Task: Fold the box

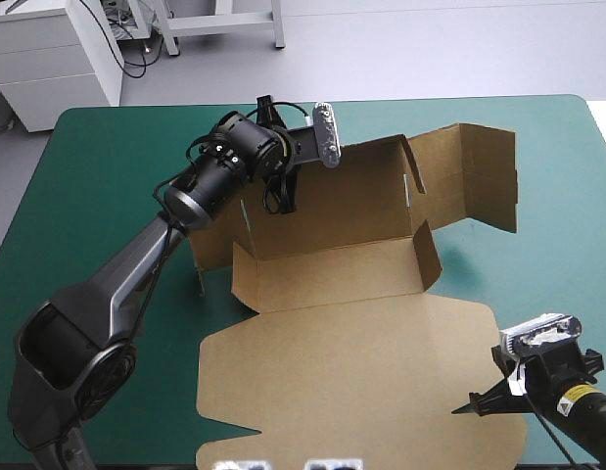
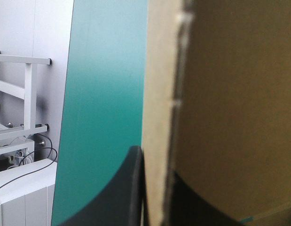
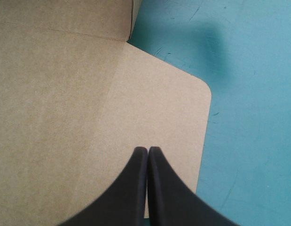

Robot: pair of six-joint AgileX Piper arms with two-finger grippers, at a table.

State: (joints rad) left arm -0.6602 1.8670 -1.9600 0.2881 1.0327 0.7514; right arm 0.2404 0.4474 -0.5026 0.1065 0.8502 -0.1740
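The teal-green cover (image 1: 107,176) is taken up across its middle and near part by the brown box (image 1: 332,274), which lies partly raised. The left arm (image 1: 136,264) is stretched from the near left corner diagonally toward the far side, its wrist turned down over the box's far wall (image 1: 351,196). The left gripper (image 1: 281,196) is clamped on that wall's upper edge. In the left wrist view the board is seen sandwiched between the two black fingers (image 2: 157,162), one on each face.

The right gripper (image 1: 476,403) is held low at the near right, over the lid (image 1: 361,382). Its fingers (image 3: 147,149) are pressed together in one point with nothing between them, just inside the lid's rounded corner – whether the board is touched cannot be told.

The lid is spread flat toward the near edge. Beyond it a long front panel (image 1: 332,274) is tilted up, and behind that the far wall is stood upright. A creased side panel (image 1: 484,171) is splayed outward at the right – not tucked in.
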